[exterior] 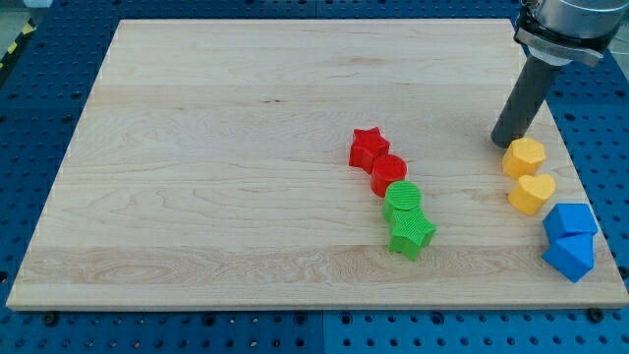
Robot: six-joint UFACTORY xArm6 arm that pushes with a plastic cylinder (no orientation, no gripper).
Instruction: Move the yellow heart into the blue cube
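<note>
The yellow heart [531,194] lies near the board's right edge, just below a yellow hexagon [524,156]. The blue cube [570,219] sits just to the lower right of the heart, a small gap apart, with a second blue block [569,257], wedge-like, touching it below. My tip [504,142] rests on the board just up and left of the yellow hexagon, almost touching it, with the hexagon between the tip and the heart.
A red star [369,147], a red round block [388,174], a green round block [402,201] and a green star [411,234] form a touching diagonal chain at the board's centre right. The wooden board's right edge [588,187] runs close beside the blue blocks.
</note>
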